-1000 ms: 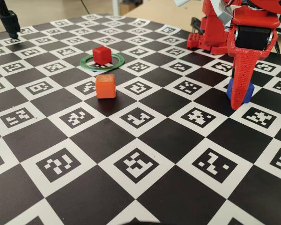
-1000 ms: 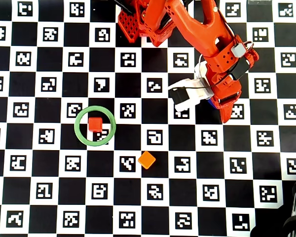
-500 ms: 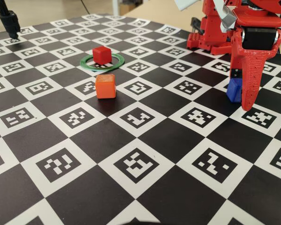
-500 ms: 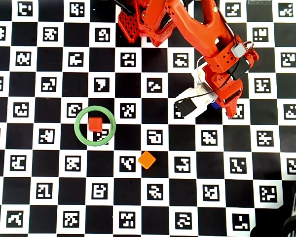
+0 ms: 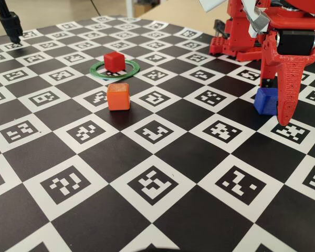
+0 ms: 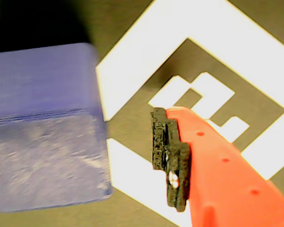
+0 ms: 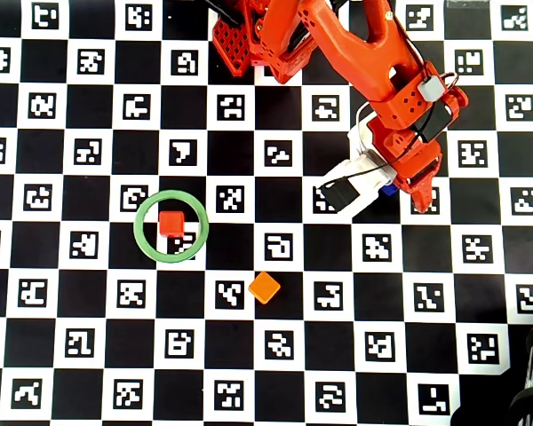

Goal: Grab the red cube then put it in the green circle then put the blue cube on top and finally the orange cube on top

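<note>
1. a tabletop (image 5: 147, 220) covered in a black-and-white checkerboard of coded markers fills the fixed and overhead views; a pale floor shows behind it.
2. the red cube (image 5: 114, 61) already sits inside the green circle (image 5: 97, 73), near its centre in the overhead view, and the orange cube (image 5: 118, 96) rests just outside the ring.
3. the blue cube (image 5: 265, 101) lies on the tabletop well to the right, directly under the arm.
4. the claw (image 5: 275, 107) is open and holds nothing; in the wrist view the blue cube (image 6: 45, 125) sits just left of the padded orange finger (image 6: 213, 165), with a sliver of tabletop between them.
5. closing turns on that gap: the cube lies to the finger's left, apparently between the jaws.
6. compared with a second ago, the red finger has shifted rightward in the fixed view, uncovering the cube's front face.
</note>
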